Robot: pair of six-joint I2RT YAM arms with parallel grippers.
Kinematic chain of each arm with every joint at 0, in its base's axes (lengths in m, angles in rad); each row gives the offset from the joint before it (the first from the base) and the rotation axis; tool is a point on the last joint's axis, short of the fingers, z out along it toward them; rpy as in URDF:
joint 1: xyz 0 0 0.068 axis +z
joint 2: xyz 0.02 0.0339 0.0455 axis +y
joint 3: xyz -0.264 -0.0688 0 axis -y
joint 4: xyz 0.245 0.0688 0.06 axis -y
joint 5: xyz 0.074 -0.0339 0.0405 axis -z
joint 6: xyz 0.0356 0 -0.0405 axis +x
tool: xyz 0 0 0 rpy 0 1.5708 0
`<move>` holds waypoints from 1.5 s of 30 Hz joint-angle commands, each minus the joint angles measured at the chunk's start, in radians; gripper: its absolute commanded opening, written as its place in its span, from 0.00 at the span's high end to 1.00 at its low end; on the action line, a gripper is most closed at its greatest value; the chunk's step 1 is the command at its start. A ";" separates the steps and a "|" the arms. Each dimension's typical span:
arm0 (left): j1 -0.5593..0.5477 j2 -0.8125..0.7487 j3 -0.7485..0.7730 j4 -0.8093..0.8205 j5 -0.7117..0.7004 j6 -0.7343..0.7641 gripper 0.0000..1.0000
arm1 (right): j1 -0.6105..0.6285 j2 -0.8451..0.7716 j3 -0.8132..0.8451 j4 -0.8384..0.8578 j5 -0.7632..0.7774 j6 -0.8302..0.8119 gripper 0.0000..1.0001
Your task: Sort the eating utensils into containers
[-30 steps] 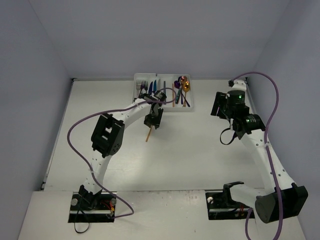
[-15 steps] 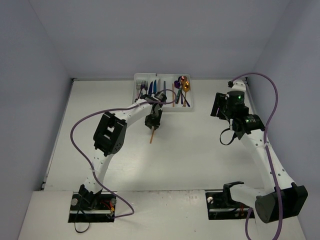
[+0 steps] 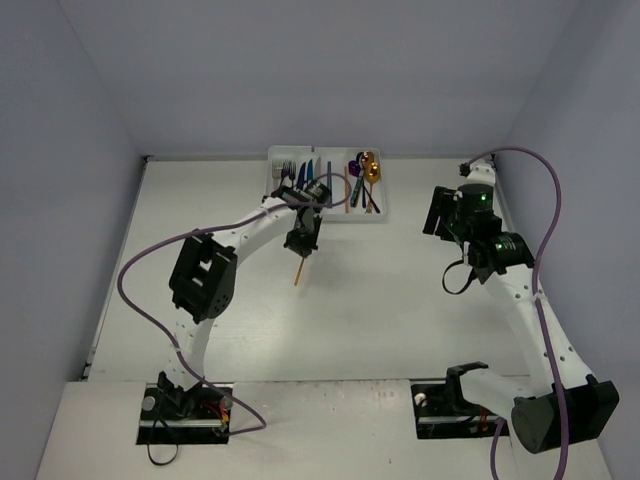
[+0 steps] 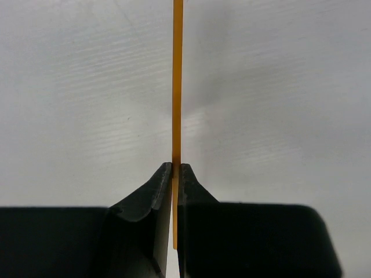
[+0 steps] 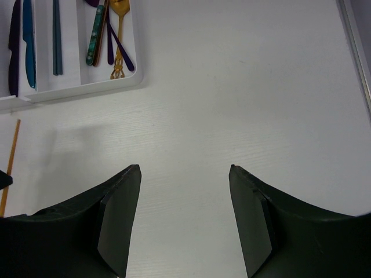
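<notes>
The left gripper [image 4: 175,169] has just pinched shut on the orange chopstick [image 4: 177,87] near the white tray [image 5: 75,91] — ready for lifting — while the right gripper [image 5: 184,174] hangs open, empty.

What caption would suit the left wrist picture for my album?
Left gripper shut on a slim orange chopstick, held over the white table.

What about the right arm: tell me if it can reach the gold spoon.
Probably yes: its open, empty end effector has only bare table between it and the gold spoon.
</notes>
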 commanded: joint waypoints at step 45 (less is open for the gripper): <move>0.104 0.076 0.498 0.518 -0.075 0.085 0.30 | 0.010 -0.164 0.096 -0.151 0.027 -0.010 0.20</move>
